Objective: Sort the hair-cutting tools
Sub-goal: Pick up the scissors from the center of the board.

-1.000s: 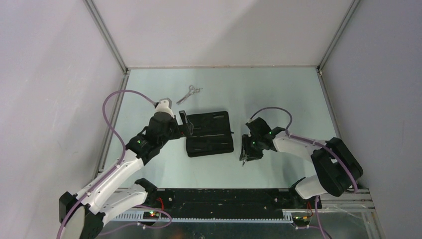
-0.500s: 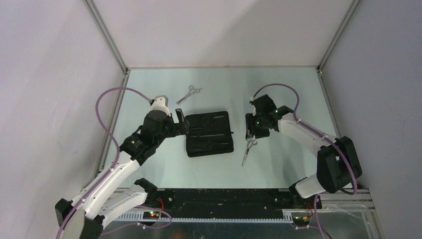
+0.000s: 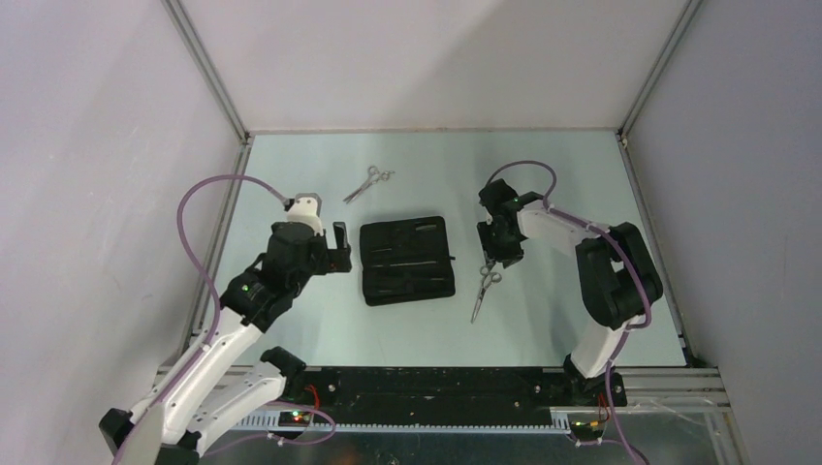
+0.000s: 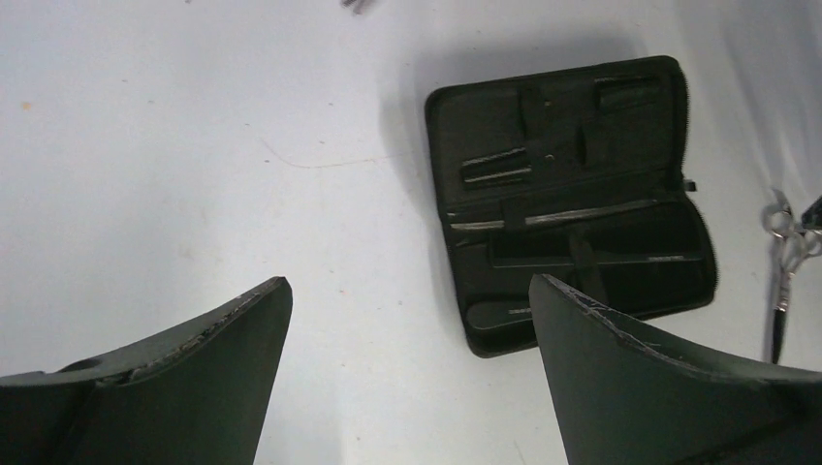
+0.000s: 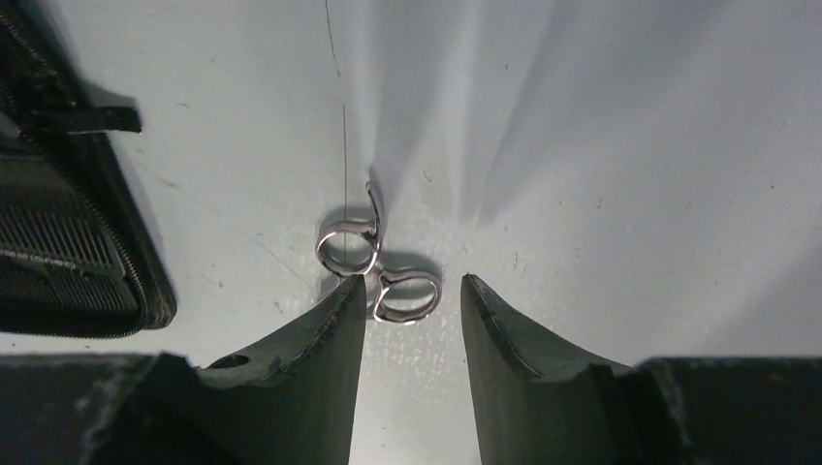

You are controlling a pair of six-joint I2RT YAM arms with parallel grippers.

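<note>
One pair of silver scissors (image 3: pixel 484 287) lies on the table right of the open black case (image 3: pixel 407 260). Its ring handles (image 5: pixel 378 267) sit just ahead of my right gripper (image 5: pixel 412 283), which hovers open over them with nothing gripped. Another pair of scissors (image 3: pixel 368 181) lies beyond the case, toward the back. A black comb's teeth (image 5: pixel 53 254) show inside the case. My left gripper (image 4: pixel 409 283) stands wide open and empty over bare table, left of the case (image 4: pixel 572 194).
The case lies flat and unzipped in the middle, its zip pull (image 5: pixel 92 118) sticking out toward the right gripper. Grey walls and metal rails close the table on three sides. Purple cables loop above both arms.
The right gripper has let the scissors down on the table and drawn back toward the far side. The left gripper has pulled away leftward from the case.
</note>
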